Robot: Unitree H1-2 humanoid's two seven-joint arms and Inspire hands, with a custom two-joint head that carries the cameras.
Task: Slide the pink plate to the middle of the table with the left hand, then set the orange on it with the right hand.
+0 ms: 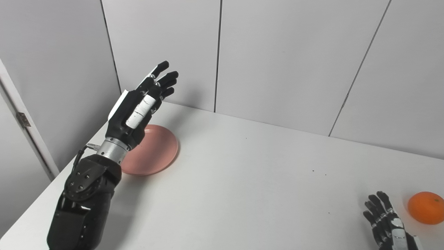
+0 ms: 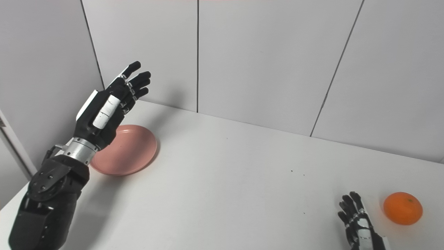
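A pink plate [image 1: 154, 152] lies flat on the white table [image 1: 242, 180] near its far left side. My left hand [image 1: 138, 104] is raised in the air above the plate's left part, open, fingers stretched out toward the wall and touching nothing. The wrist and forearm cover part of the plate. An orange [image 1: 425, 207] rests on the table at the right edge. My right hand [image 1: 386, 222] lies low at the bottom right, just left of the orange and apart from it, open with fingers spread.
Grey wall panels [image 1: 277, 62] stand close behind the table's far edge. A white door frame with a hinge [image 1: 23, 119] is at the left. A few dark specks [image 1: 314, 171] dot the tabletop.
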